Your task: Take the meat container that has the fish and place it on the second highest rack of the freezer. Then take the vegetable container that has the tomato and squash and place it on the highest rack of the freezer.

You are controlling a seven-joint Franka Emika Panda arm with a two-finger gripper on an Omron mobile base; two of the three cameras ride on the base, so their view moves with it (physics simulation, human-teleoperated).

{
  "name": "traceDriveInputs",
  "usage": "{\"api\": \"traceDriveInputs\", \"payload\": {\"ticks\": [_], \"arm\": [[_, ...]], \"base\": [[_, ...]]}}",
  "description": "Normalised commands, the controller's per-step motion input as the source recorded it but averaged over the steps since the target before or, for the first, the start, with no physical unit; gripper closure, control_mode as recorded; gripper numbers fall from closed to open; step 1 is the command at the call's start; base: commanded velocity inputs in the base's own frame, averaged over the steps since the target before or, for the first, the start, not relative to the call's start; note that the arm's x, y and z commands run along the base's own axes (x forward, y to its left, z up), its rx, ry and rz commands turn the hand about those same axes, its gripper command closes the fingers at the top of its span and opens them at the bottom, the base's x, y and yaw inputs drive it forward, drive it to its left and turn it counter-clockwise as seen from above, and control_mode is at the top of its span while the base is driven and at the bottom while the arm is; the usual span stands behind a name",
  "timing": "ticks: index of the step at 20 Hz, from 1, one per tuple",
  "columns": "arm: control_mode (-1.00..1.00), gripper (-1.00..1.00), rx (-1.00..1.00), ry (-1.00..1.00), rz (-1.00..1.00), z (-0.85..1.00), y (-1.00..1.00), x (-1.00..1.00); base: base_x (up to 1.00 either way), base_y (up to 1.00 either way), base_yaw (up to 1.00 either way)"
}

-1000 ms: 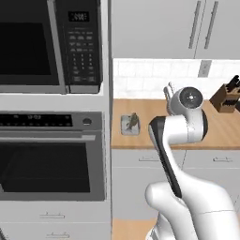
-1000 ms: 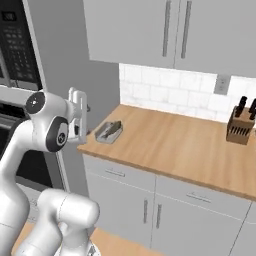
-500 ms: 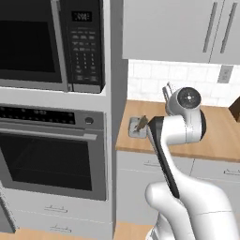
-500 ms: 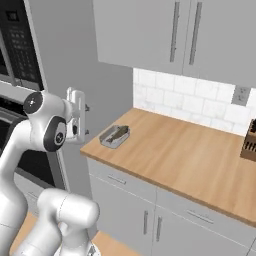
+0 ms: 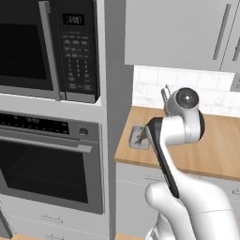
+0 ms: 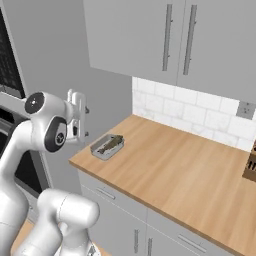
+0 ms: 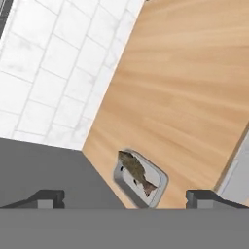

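Note:
The meat container (image 6: 107, 147), a small shallow clear-grey tray, sits at the left end of the wooden counter (image 6: 185, 175), close to its front corner. The slim brownish fish (image 6: 110, 144) lies lengthwise in it. In the left base view my arm partly covers the tray (image 5: 136, 138). My gripper (image 6: 86, 122) hangs open and empty in the air, above the tray. The hand view looks down on the tray (image 7: 156, 181) and the fish (image 7: 135, 170), which lie far beyond the gripper (image 7: 126, 199). The vegetable container and the freezer are out of view.
A tall grey panel (image 6: 60, 45) rises right beside the tray. Past it are a microwave (image 5: 47, 47) over a wall oven (image 5: 47, 159). Upper cabinets (image 6: 165, 40) hang above the counter. A knife block (image 6: 250, 162) stands at the far right.
The whole scene has grown larger in both base views, so the base has driven. The tray stays put on the counter. The arm keeps its pose with the gripper open.

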Motion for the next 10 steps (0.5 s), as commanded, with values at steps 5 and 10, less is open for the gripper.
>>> {"api": "traceDriveInputs", "payload": {"ticks": [5, 10], "arm": [[-1.00, -1.00, 0.01, 0.01, -0.09, -0.48, 0.00, -0.05], [-1.00, -1.00, 0.19, 0.00, -0.30, -0.31, 0.01, -0.08]], "base": [[0.00, 0.00, 0.00], [0.00, 0.00, 0.00]]}}
